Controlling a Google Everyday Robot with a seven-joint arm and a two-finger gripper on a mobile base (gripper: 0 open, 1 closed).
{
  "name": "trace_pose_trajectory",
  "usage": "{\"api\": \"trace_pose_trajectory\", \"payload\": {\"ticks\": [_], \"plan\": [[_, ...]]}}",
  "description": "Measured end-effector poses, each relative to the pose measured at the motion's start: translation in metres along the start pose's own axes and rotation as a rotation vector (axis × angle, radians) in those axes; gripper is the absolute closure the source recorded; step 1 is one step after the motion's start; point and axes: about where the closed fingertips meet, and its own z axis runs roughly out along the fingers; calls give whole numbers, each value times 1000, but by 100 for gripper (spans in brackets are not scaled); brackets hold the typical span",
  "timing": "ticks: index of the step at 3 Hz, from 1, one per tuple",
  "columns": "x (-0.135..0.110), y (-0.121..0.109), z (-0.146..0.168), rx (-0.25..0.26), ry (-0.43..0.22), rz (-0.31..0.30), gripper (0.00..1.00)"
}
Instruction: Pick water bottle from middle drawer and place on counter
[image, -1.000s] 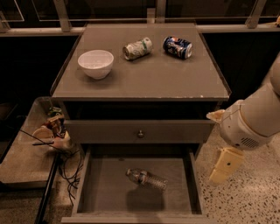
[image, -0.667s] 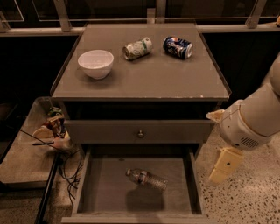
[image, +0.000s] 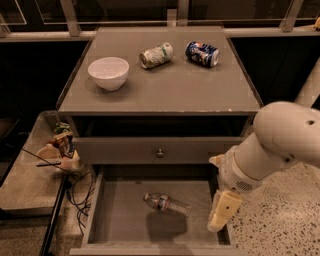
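Jaws spread over middle drawer (image: 120, 222) edge, beside speckled floor (image: 282, 222); water bottle (image: 167, 204) inside.

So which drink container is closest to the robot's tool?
The clear water bottle in the middle drawer; the tool hangs at its right edge. The green-white can and blue can lie on the counter.

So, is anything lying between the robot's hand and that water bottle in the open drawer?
Nothing. In the camera view, only bare floor of the middle drawer separates the water bottle from the hand, which hangs at the drawer's right side.
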Motion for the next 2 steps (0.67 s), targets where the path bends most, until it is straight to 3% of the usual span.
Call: {"api": "trace_pose_trajectory", "payload": {"ticks": [1,2], "plan": [[9,9,55,-20,-28,-24,0],[17,9,93,16,-100,-50,0]]}}
